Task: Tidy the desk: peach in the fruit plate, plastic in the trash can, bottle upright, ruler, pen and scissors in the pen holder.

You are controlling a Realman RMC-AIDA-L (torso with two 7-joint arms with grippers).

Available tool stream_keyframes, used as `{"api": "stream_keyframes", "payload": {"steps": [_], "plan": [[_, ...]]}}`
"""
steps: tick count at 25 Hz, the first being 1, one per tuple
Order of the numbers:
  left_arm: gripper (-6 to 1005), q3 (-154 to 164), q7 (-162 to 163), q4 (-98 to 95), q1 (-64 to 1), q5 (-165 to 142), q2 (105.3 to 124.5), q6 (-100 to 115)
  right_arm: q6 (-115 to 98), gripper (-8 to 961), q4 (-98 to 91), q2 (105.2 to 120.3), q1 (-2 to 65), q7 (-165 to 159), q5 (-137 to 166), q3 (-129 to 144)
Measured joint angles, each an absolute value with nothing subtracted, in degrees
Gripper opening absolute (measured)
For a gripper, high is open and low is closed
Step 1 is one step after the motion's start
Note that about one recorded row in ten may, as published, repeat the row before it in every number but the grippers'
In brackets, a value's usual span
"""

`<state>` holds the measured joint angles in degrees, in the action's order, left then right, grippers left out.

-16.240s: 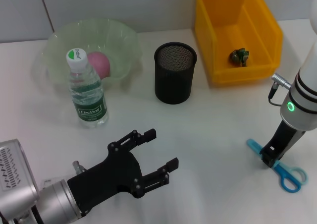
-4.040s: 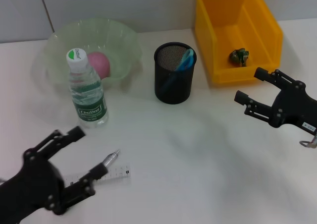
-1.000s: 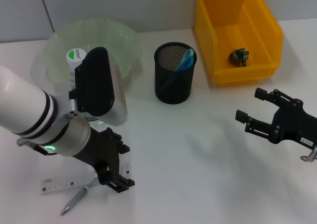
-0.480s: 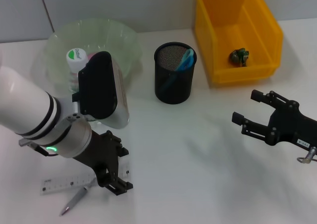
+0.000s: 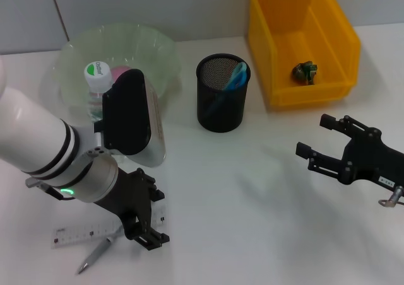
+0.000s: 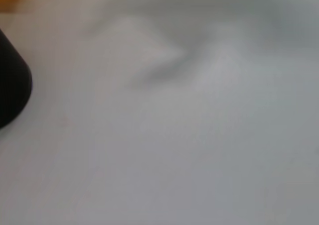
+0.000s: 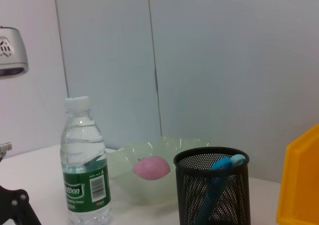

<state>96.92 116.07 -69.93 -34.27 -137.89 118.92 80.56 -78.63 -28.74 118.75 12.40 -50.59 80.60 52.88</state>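
Beside left pincer [image 5: 146, 229], clear ruler [image 5: 77, 232], grey pen [image 5: 96, 256]

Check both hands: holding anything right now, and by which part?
Right hand is open and holds nothing, hovering over the table near the yellow bin. Left hand is down at the ruler and pen; it is open and grips neither.

You're facing a white bench [image 5: 252, 190], grey panelled wall [image 7: 209, 60] along its far edge, soft even light.
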Motion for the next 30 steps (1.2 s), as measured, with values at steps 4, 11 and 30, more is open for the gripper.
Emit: {"api": "stream_keyframes", "payload": {"steps": [4, 11, 30], "plan": [[796, 96.9, 116.0, -69.2, -34.6, -137.9, 118.99, 80.4, -78.4, 818, -28.5, 118.8, 12.5, -50.7, 80.7, 52.9], [796, 96.9, 115.4, -68.7, -34.7, -137.9, 119.01, 80.3, -78.3, 818, -28.2, 118.84, 12.7, -50.7, 81.2, 52.9], [796, 96.9, 114.0, -66.6, -35.3, -137.2, 119.09, 79.1, -78.3, 817, -27.3, 118.92, 12.8, -50.4, 81.2, 52.9]]}}
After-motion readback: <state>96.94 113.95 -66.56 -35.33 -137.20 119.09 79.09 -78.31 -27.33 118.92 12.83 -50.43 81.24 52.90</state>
